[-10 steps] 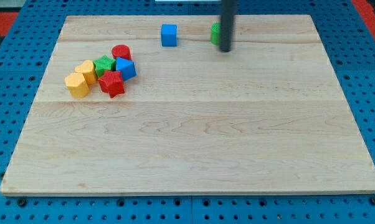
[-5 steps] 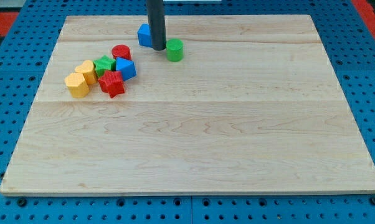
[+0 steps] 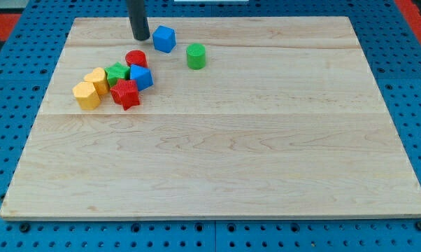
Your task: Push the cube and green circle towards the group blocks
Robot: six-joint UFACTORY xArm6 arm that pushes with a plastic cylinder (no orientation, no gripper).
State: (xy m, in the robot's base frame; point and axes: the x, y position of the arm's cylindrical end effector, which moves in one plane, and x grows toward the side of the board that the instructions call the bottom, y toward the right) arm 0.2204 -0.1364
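Note:
A blue cube [image 3: 164,38] sits near the view's top, left of centre. A green circle block [image 3: 195,55] lies just to its lower right, apart from it. My tip [image 3: 140,37] is just left of the blue cube, with a small gap between them. Below, at the view's left, lies the group: a red cylinder [image 3: 136,59], a green star [image 3: 116,73], a blue block [image 3: 141,78], a red star [image 3: 126,94] and two yellow blocks [image 3: 96,79] [image 3: 86,96].
The wooden board [image 3: 217,154] lies on a blue pegboard [image 3: 15,42]. The board's top edge runs just above my tip and the cube.
My tip swept left from beside the green circle, past the cube, to the cube's left. The green circle slid left and down. The cube shifted left and rotated.

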